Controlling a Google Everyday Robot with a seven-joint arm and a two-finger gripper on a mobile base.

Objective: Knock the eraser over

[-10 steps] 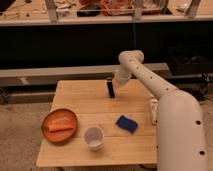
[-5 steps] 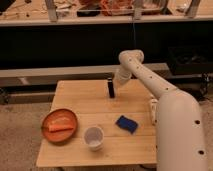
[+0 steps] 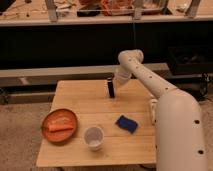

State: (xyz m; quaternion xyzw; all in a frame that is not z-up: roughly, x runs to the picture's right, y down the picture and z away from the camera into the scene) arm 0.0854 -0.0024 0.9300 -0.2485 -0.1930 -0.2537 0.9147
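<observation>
From my station I see the eraser (image 3: 111, 89) standing upright on the wooden table (image 3: 75, 92), at roughly 12 o'clock from the tabletop's middle, toward the far edge. The gripper (image 3: 117, 81) sits at the eraser's 2 o'clock, right up against its top end. I cannot tell whether it is touching, nor whether the pincer is apart or together.

I judge the eraser to be light and stiff: a slim block, taller than wide, on a small base. It should tip with little force, so I don't need to grip it. I'd make contact high on its side, near the top edge, where a sideways nudge gives the most leverage. A push low down would probably just slide it across the wood.

The orange plate (image 3: 59, 125) lies at 8 o'clock, the white cup (image 3: 93, 137) at 6 o'clock and the flat blue pad (image 3: 126, 124) at 4 o'clock. All three are well apart from the eraser, so a fall toward 9 o'clock should meet nothing.
</observation>
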